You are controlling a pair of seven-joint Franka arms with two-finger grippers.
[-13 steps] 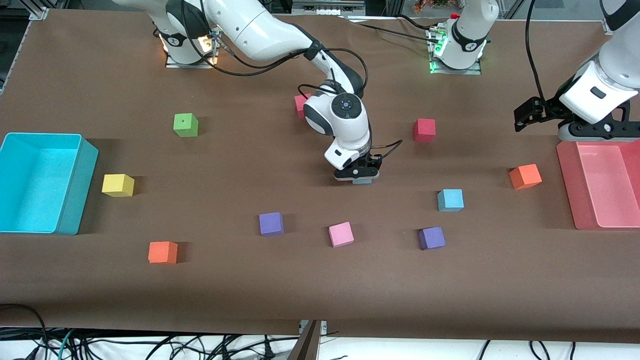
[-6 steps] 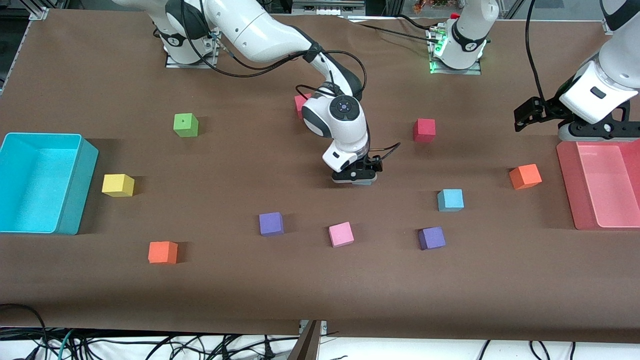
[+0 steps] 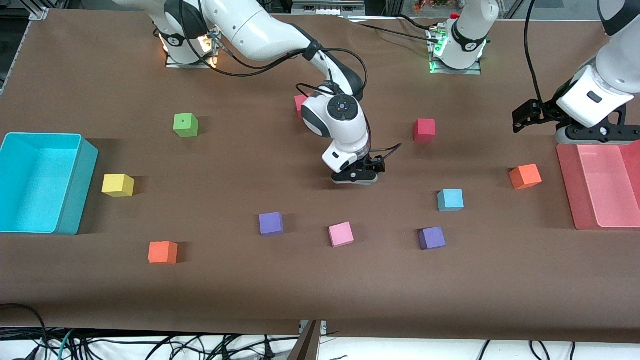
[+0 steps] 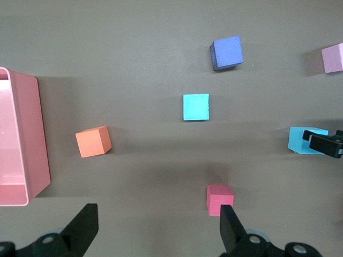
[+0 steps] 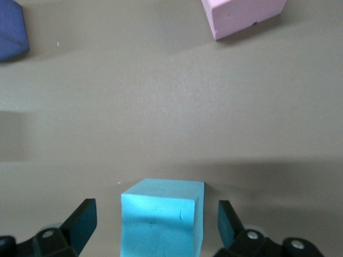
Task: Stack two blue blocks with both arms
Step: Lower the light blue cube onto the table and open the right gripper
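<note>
One blue block (image 3: 450, 200) sits on the brown table toward the left arm's end; it also shows in the left wrist view (image 4: 196, 106). The other blue block (image 5: 161, 217) stands below the open fingers of my right gripper (image 5: 155, 218), with a gap on each side. In the front view my right gripper (image 3: 356, 177) is low over mid-table and hides that block. The left wrist view shows this block (image 4: 301, 139) beside the right gripper. My left gripper (image 3: 587, 133) waits open and empty above the pink tray's edge; its own view shows it (image 4: 156, 230) open.
A turquoise bin (image 3: 75, 185) stands at the right arm's end and a pink tray (image 3: 567, 185) at the left arm's end. A red cube (image 3: 424, 130), an orange cube (image 3: 525, 176), a purple cube (image 3: 431, 238) and a pink cube (image 3: 341, 234) lie around the free blue block.
My right gripper has opened wider and risen a little above its blue block, which showed below it before and is now hidden in the front view. My left arm has shifted slightly.
</note>
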